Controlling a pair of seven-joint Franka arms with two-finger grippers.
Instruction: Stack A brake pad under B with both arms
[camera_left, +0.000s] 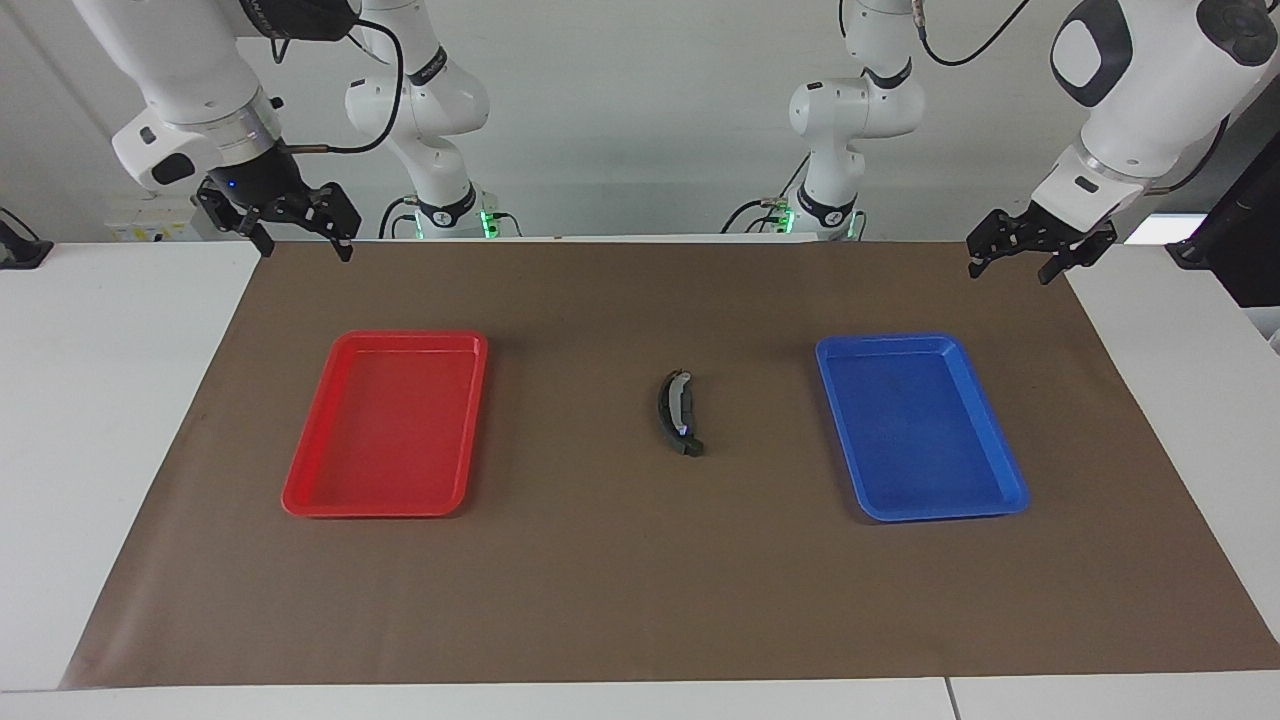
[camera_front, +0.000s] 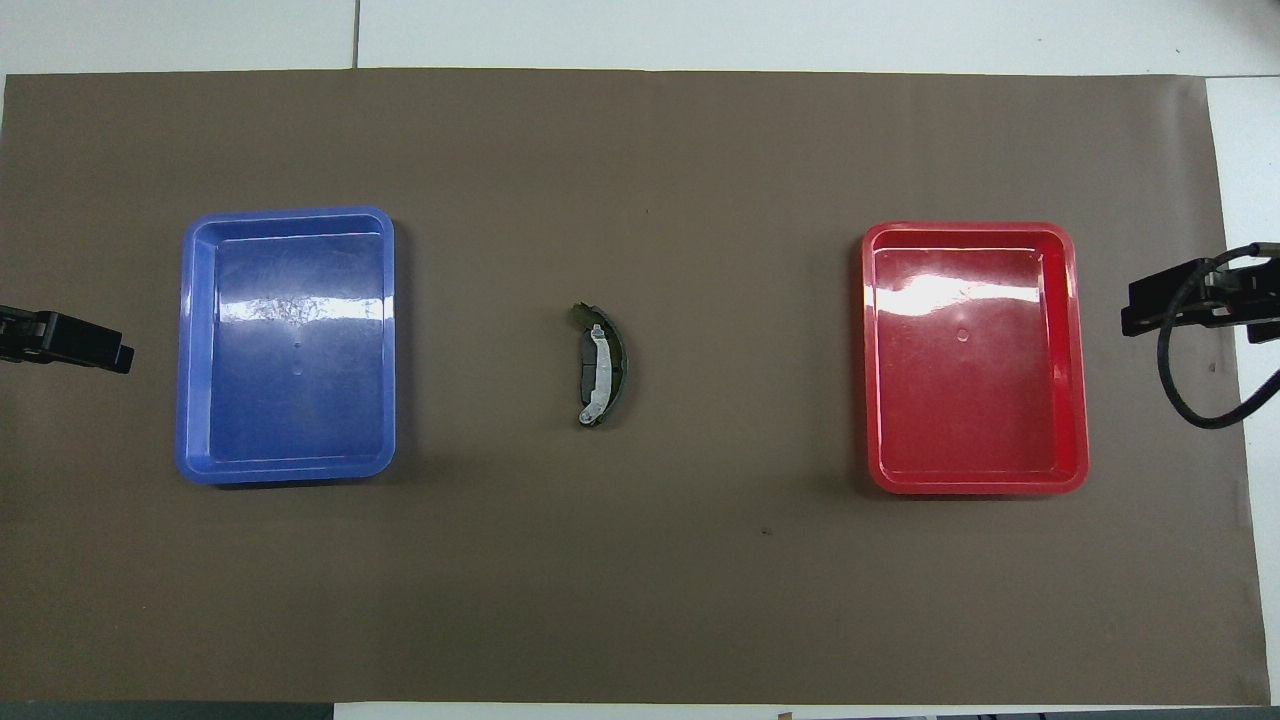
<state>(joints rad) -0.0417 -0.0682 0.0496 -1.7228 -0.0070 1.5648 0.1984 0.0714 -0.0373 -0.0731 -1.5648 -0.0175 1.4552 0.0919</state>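
B (camera_left: 679, 411) lies on the brown mat midway between the two trays, a dark crescent with a light grey strip and a white spot; it also shows in the overhead view (camera_front: 601, 365). A dark flat part shows along its inner curve (camera_front: 584, 368); I cannot tell whether this is the short pad A, and no separate pad shows anywhere. My right gripper (camera_left: 305, 245) hangs open and empty over the mat's edge at the right arm's end. My left gripper (camera_left: 1010, 268) hangs open and empty over the mat's edge at the left arm's end. Both arms wait.
A red tray (camera_left: 300, 495) lies toward the right arm's end and a blue tray (camera_left: 1010, 490) toward the left arm's end; nothing is in either. The brown mat (camera_left: 640, 580) covers most of the white table.
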